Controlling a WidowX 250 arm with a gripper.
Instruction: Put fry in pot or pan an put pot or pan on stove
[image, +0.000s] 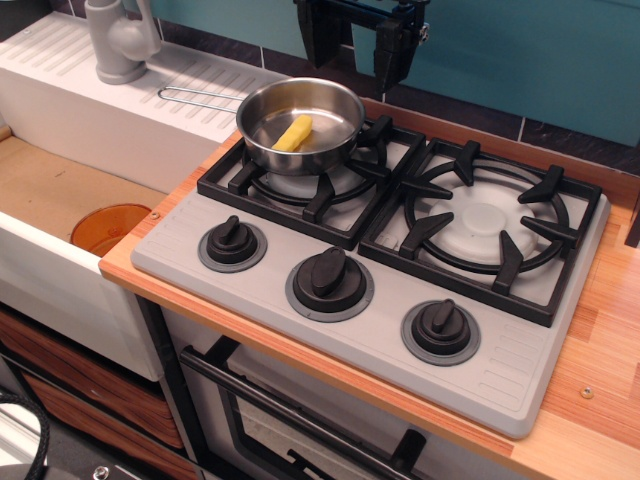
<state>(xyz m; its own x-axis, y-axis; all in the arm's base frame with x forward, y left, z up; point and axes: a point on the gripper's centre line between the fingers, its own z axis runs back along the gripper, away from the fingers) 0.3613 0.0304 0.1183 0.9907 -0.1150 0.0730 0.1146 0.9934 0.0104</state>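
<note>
While one fry lies in one pan on the stove (two burners, three knobs), the gripper hangs clear, fingers apart.

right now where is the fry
The fry lies inside the saucepan, which sits on the stove's left rear burner grate, near the sink drainboard.
</note>
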